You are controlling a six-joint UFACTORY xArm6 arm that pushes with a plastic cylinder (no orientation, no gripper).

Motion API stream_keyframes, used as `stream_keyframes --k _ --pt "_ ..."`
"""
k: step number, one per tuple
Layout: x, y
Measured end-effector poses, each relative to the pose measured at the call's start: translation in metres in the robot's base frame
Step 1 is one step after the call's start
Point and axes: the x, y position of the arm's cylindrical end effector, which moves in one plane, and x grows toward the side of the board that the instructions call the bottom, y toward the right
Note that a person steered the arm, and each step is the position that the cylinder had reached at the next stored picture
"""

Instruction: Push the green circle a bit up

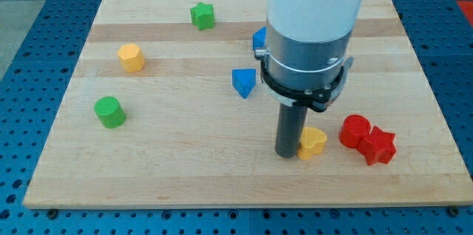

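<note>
The green circle [109,111] is a short green cylinder standing on the wooden board [185,168] at the view's left. My tip [287,153] is on the board at the lower right of centre, far to the right of the green circle. It touches the left side of a yellow heart-shaped block [313,142]. The arm's white and grey body rises above the tip and covers part of the board's upper right.
A yellow hexagon block [131,57] is above the green circle. A green star [202,15] is at the top. A blue triangle [243,82] is at the centre; another blue block [259,39] is partly hidden by the arm. A red circle [355,131] and red star [378,145] touch at the right.
</note>
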Motion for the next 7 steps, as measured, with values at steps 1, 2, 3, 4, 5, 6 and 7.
stream_keyframes --k 1,2,3,4,5,6,7 --pt "0.0 0.006" --pt "0.0 0.036" --pt "0.0 0.039" --pt "-0.014 0.002" --pt "-0.017 -0.06" --pt "-0.012 -0.114" --pt "-0.012 -0.182"
